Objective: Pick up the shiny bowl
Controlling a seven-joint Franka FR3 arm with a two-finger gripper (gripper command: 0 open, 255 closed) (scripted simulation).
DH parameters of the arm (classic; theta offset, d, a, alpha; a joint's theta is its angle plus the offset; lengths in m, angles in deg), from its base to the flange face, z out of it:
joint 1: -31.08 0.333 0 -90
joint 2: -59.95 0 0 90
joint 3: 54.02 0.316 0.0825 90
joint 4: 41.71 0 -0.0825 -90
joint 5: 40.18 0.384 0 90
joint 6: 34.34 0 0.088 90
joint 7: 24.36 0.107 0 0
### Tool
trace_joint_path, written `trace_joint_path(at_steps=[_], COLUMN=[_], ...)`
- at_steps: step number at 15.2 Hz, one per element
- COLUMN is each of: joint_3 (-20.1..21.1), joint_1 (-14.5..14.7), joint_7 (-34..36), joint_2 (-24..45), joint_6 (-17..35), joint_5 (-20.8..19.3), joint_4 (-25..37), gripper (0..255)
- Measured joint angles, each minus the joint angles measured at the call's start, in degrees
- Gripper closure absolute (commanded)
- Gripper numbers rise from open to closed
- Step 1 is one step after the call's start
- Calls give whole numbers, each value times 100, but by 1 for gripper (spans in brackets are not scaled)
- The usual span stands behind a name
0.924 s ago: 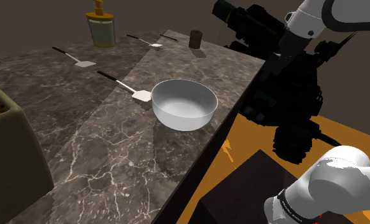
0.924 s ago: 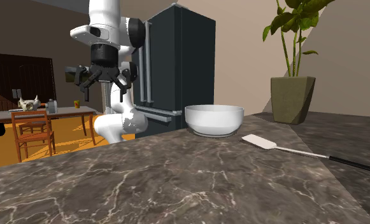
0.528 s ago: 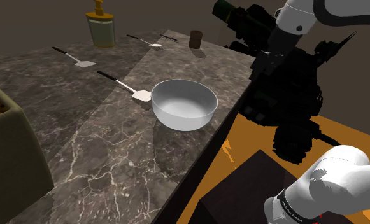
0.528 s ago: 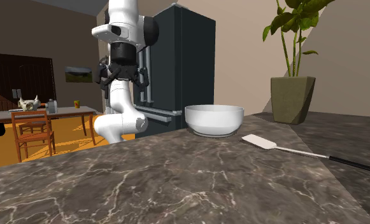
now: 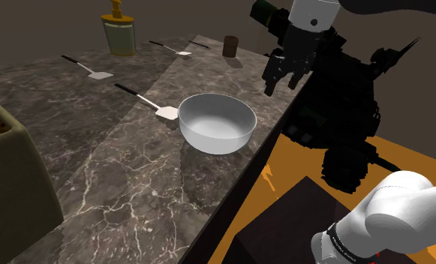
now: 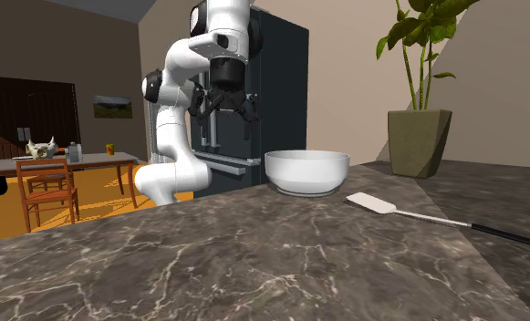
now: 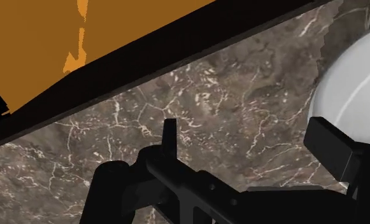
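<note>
The shiny bowl [image 5: 218,122] is pale grey-white, upright and empty, standing near the dark marble counter's edge. It shows again across the counter [image 6: 306,170]. My black gripper [image 5: 281,82] hangs open above the counter's edge, to the shoulder view's right of the bowl and higher than its rim. In the second exterior view the gripper [image 6: 226,114] is to the left of the bowl, fingers spread and holding nothing. Through the wrist camera the gripper [image 7: 250,143] looks down on bare marble, with the bowl [image 7: 362,89] just beyond one finger [image 7: 333,149].
A white spatula [image 5: 148,101] lies touching the bowl's left side in the shoulder view, and two more spatulas [image 5: 88,69] [image 5: 171,49] lie farther back. A bottle [image 5: 119,31] and a dark cup [image 5: 230,46] stand at the rear. A planter [image 5: 13,172] stands at the left. Orange floor [image 5: 284,180] drops off past the edge.
The arm has swung the gripper from out over the floor toward the bowl, leftward in the shoulder view and rightward in the second exterior view. The bowl has not moved.
</note>
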Motion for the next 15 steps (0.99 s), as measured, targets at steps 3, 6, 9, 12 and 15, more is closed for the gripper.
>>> trace_joint_path(at_steps=[3, 6, 9, 12, 15], joint_3=[343, 708, 840, 857, 861], joint_1=[20, 47, 62, 73, 81], joint_7=[507, 1054, 1269, 1290, 1285], joint_2=[461, 1002, 1213, 1184, 1144], joint_6=[-129, -284, -295, -99, 126], joint_5=[87, 125, 132, 150, 166], joint_4=[444, 993, 1159, 928, 662], gripper=[0, 0, 0, 0, 0])
